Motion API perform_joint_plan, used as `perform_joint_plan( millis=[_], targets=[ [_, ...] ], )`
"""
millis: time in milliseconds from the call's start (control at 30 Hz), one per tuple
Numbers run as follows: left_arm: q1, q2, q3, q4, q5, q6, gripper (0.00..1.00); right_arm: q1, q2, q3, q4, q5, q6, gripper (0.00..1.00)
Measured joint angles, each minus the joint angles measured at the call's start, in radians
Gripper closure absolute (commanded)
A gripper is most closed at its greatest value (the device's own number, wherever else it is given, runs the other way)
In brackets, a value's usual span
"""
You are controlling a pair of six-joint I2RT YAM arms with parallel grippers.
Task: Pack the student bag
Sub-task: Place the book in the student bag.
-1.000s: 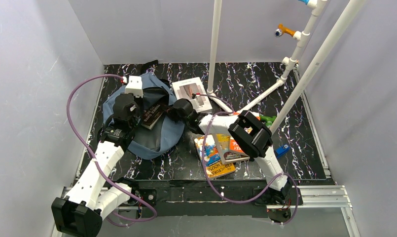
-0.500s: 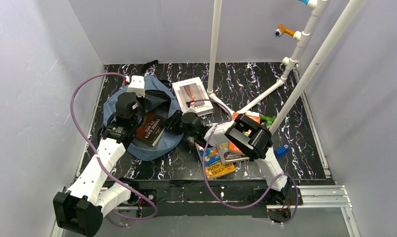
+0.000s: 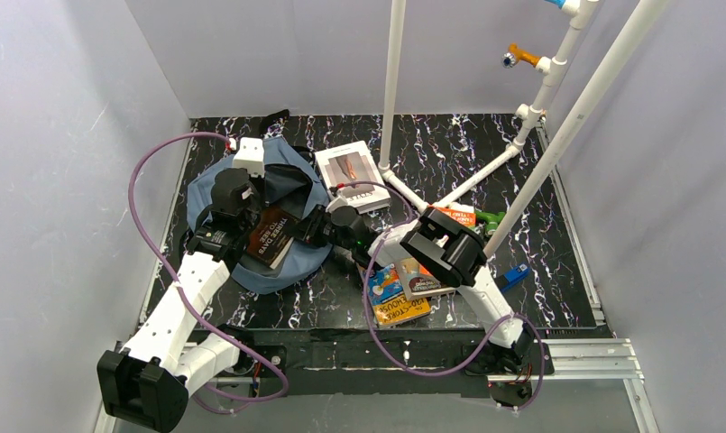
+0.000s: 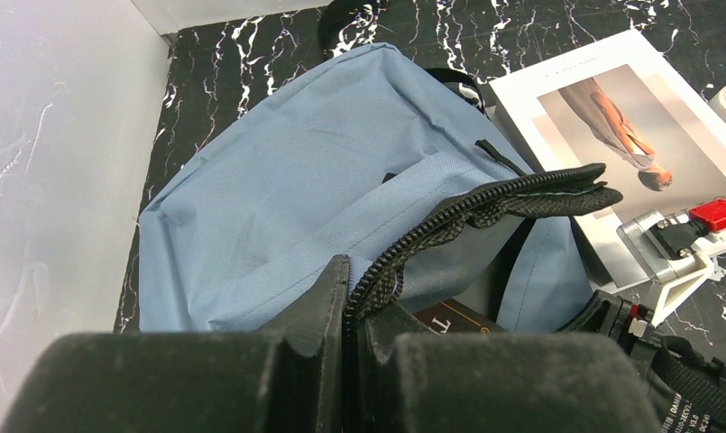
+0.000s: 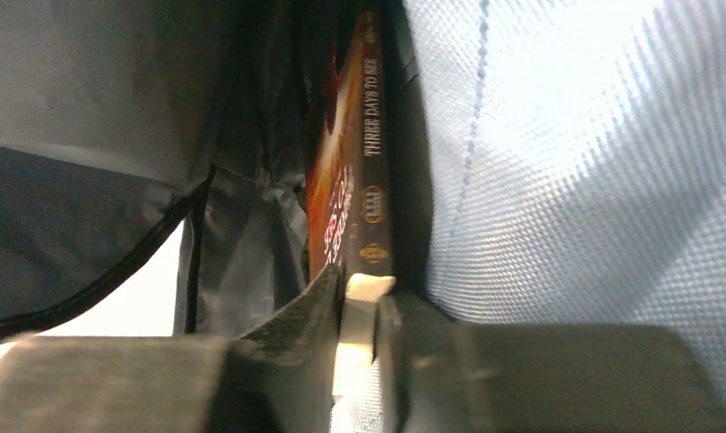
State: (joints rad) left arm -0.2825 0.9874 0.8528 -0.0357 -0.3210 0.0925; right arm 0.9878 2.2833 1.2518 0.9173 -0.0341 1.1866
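Note:
The slate-blue student bag (image 3: 210,188) lies at the left of the table; it also fills the left wrist view (image 4: 278,207). My left gripper (image 4: 352,298) is shut on the bag's black zipper edge (image 4: 485,203) and holds the mouth up. My right gripper (image 5: 359,311) is shut on a dark brown book (image 5: 350,153) with the spine text "Three Days to See". The book (image 3: 271,236) lies in the bag's mouth, with blue fabric on one side and dark lining on the other. In the top view the right gripper (image 3: 312,228) is at the bag's right edge.
A white book with a figure on its cover (image 3: 352,171) lies just right of the bag. Several colourful books (image 3: 402,287) lie under the right arm. White pipes (image 3: 390,90) rise from the table's middle and right. A small blue item (image 3: 516,273) and a green one (image 3: 491,217) lie at the right.
The right gripper has moved the brown book a little down and left within the bag's mouth. The left gripper has kept its hold on the zipper edge.

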Motion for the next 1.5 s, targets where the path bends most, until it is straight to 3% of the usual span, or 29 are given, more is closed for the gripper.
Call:
perform_joint_plan(
  millis=[33, 267, 500, 667, 800, 1033, 1200, 1333, 1500],
  targets=[
    [0.000, 0.000, 0.000, 0.000, 0.000, 0.000, 1.00, 0.000, 0.001, 0.000, -0.001, -0.007, -0.004, 0.99],
    [0.000, 0.000, 0.000, 0.000, -0.003, 0.001, 1.00, -0.004, -0.055, -0.007, -0.076, 0.039, 0.054, 0.99],
    [0.000, 0.000, 0.000, 0.000, -0.008, 0.001, 1.00, -0.035, -0.119, -0.026, -0.058, 0.241, 0.236, 0.99],
    [0.000, 0.000, 0.002, 0.002, -0.003, 0.000, 1.00, -0.058, 0.010, 0.174, -0.088, 0.327, 0.312, 0.99],
    [0.000, 0.000, 0.005, 0.002, -0.003, 0.002, 1.00, -0.047, 0.106, 0.296, -0.102, 0.361, 0.343, 0.87],
    [0.000, 0.018, 0.005, 0.004, 0.003, 0.031, 1.00, -0.037, 0.149, 0.351, -0.137, 0.352, 0.356, 0.88],
    [0.000, 0.040, 0.005, 0.008, 0.023, 0.050, 1.00, -0.034, 0.159, 0.405, -0.195, 0.331, 0.381, 0.79],
    [0.000, 0.050, 0.006, 0.009, 0.016, 0.059, 1.00, -0.023, 0.171, 0.432, -0.223, 0.326, 0.392, 0.80],
    [0.000, 0.050, 0.006, 0.013, 0.007, 0.065, 1.00, -0.008, 0.176, 0.433, -0.230, 0.275, 0.409, 0.48]
  ],
)
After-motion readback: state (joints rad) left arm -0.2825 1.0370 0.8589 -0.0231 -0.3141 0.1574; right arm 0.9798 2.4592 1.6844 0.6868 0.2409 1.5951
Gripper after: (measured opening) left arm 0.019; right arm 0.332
